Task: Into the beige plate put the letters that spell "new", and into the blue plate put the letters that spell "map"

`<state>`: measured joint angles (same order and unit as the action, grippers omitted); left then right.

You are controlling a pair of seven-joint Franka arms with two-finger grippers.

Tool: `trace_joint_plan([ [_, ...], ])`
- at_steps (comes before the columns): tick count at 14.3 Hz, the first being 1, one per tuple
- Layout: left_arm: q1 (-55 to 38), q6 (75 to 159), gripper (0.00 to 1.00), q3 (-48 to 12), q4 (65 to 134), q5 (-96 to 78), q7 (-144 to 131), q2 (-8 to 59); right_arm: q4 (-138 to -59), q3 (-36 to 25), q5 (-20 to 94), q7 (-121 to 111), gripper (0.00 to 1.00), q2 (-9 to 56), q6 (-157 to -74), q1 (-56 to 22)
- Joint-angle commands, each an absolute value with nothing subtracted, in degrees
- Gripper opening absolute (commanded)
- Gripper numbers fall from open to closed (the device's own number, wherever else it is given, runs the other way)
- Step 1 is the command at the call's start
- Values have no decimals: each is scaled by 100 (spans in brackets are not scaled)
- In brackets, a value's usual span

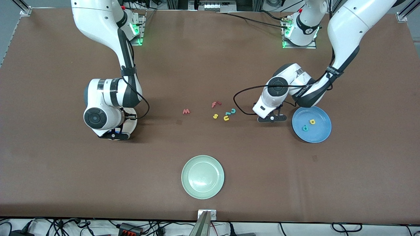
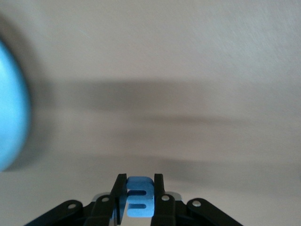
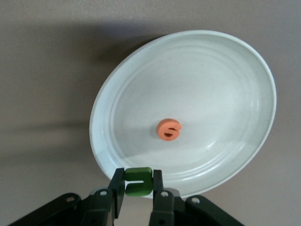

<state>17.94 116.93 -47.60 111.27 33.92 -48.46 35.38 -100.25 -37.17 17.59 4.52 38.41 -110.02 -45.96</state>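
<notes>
Brown table (image 1: 210, 59): three plates, ten letters.

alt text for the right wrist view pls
The right end effector is shut on a small dark green foam letter above the rim of a round, shallow beige plate. A small orange foam letter lies in the plate, which sits on a brown table.

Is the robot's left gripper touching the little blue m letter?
Touching. In the left wrist view the left gripper is shut on the blue m, with both black fingers pressed against its sides and no gap showing.
</notes>
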Motion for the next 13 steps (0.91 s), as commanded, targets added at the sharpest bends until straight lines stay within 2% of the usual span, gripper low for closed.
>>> trace_joint_plan([
  [1, 1994, 10673, 4, -4808, 10426, 3516, -3705, 3480, -10142, -3718, 1793, 396, 28, 3928, -11258, -4649],
  [4, 2704, 10678, 6, -4799, 10292, 3524, -2334, 3550, -10274, -3700, 1810, 404, 30, 3946, -11469, -4650],
  [5, 2925, 10801, 8, -4790, 10309, 3516, -1929, 3603, -10283, -3683, 1819, 396, 38, 3964, -11487, -4641],
  [6, 3083, 10897, 13, -4790, 10388, 3507, -1716, 3717, -10283, -3683, 1828, 404, 66, 3981, -11513, -4658],
  [7, 3189, 10959, 13, -4790, 10554, 3507, -1714, 3848, -10266, -3691, 1828, 413, 100, 3973, -11514, -4658],
  [8, 3304, 11082, 13, -4790, 10738, 3507, -1705, 3841, -10240, -3691, 1828, 422, 100, 3947, -11488, -4658],
  [9, 3487, 11214, 19, -4790, 10958, 3516, -1705, 3823, -10213, -3700, 1837, 457, 100, 3929, -11461, -4702],
  [10, 3568, 11328, 51, -4790, 11012, 3516, -1679, 3832, -10143, -3709, 1837, 474, 100, 3920, -11452, -4754],
  [11, 3577, 11346, 100, -4799, 10995, 3516, -1679, 3841, -10029, -3700, 1837, 483, 100, 3911, -11443, -4798],
  [13, 3542, 11303, 100, -4912, 10916, 3507, -1722, 3753, -9871, -3665, 1889, 483, 100, 3920, -11522, -5043],
])
